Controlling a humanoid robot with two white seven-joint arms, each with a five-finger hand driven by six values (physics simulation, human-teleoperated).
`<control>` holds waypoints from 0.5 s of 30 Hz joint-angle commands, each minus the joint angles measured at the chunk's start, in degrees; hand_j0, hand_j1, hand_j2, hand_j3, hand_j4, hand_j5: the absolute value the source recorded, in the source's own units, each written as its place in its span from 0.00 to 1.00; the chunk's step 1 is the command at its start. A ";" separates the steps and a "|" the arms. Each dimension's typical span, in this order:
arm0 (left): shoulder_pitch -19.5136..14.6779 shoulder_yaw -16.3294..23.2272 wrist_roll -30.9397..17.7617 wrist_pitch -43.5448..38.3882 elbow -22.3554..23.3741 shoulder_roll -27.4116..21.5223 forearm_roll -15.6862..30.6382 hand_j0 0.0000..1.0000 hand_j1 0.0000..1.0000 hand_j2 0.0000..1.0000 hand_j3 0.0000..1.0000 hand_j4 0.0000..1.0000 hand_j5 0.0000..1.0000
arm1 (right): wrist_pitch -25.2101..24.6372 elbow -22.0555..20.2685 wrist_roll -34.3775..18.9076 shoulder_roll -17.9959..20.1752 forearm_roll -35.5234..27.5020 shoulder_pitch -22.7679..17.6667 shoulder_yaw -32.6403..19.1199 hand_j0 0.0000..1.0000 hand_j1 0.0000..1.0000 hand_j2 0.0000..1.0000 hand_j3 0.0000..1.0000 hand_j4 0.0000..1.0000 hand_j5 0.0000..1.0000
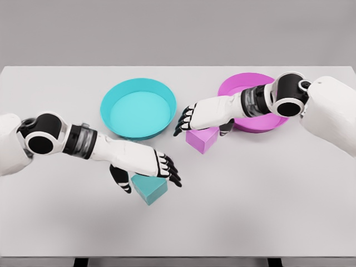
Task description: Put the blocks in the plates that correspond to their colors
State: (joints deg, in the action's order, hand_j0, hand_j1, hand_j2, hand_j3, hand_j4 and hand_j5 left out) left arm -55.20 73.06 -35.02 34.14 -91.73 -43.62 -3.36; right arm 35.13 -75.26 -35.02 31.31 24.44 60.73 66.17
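Note:
A cyan block [150, 189] lies on the white table, front centre. My left hand [149, 173] hovers over it, fingers spread above its top and thumb down at its left side, not closed on it. A magenta block [202, 139] sits near the table's middle. My right hand [201, 120] reaches in over its top with fingers extended to the left and thumb down at the block's right side. The cyan plate [117, 94] stands behind, left of centre. The magenta plate [233, 83] is at the back right, partly hidden by my right forearm.
The white table [267, 200] ends at a front edge near the bottom of the view. Both forearms lie low across the table, the right one over the magenta plate's front rim.

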 commanded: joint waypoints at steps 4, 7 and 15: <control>0.35 -0.02 0.02 -0.13 0.68 0.12 -0.16 1.00 1.00 1.00 1.00 1.00 1.00 | -0.13 0.55 0.02 -0.28 0.79 0.00 0.45 1.00 1.00 1.00 1.00 1.00 1.00; 0.70 -0.11 0.02 -1.19 0.77 0.73 -0.16 1.00 1.00 1.00 1.00 1.00 1.00 | -0.13 0.55 0.02 -0.55 0.87 0.00 0.98 1.00 1.00 1.00 1.00 1.00 1.00; 1.14 -0.20 0.02 -1.27 1.91 1.70 -0.25 0.96 0.96 0.96 0.96 0.96 0.96 | -0.13 1.70 0.02 -0.99 1.84 0.00 0.98 1.00 1.00 1.00 1.00 1.00 1.00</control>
State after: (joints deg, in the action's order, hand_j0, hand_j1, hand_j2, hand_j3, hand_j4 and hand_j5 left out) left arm -54.05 72.92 -35.02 33.04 -90.00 -42.13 -3.95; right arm 35.13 -73.81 -35.02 30.42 26.42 60.73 67.18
